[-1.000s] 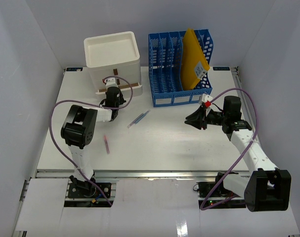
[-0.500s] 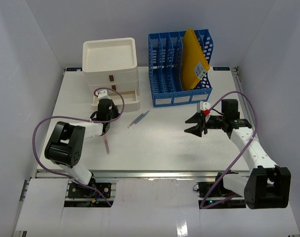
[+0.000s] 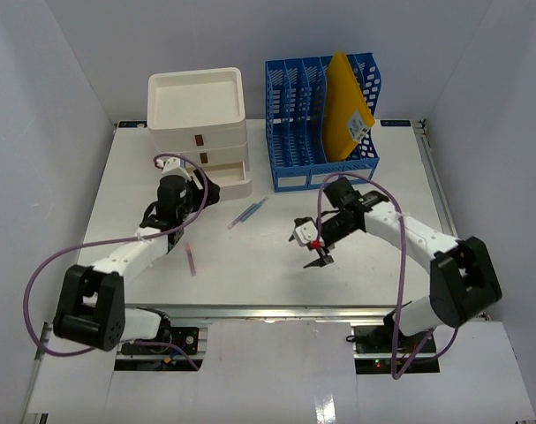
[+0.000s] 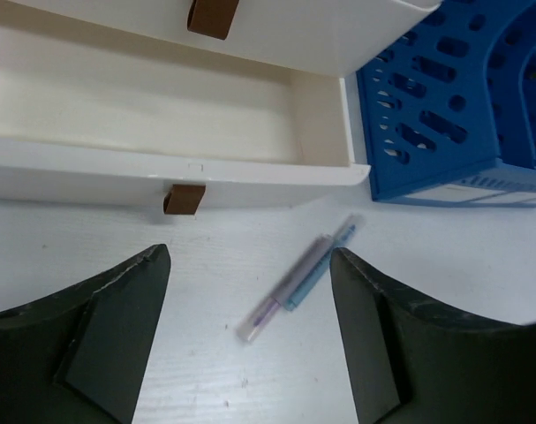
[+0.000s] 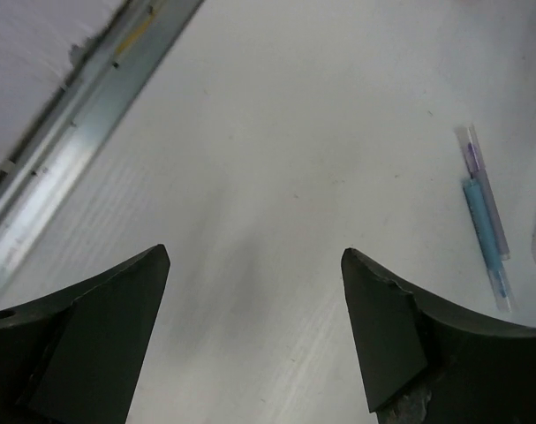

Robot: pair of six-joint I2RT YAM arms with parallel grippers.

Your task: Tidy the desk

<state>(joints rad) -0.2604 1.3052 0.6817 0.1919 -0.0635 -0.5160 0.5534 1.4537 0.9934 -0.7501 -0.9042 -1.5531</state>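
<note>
left gripper (image 4: 250,265) wide, empty | right gripper (image 5: 254,265) same | i should square right across pens (image 4: 298,283) on tabletop (image 4: 73,231), go low

Drawer (image 4: 250,172) & rack (image 4: 453,155) cropped, L-wrist cam

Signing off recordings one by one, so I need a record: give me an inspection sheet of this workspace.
Surface: white desk, silver rail at its front.
Job's things: the desk only; loose items remain on it.
Clutter: two pens side by side mid-desk; pink pen nearer the front left; drawer box, bottom drawer open, nothing visible inside; blue file rack holding a yellow envelope.
Grippers: left gripper open, fingers before the drawer; right gripper open mid-desk; both hold nothing.
Cables: left purple cable and right purple cable loop beside their arms.
Surroundings: plain walls.
</note>
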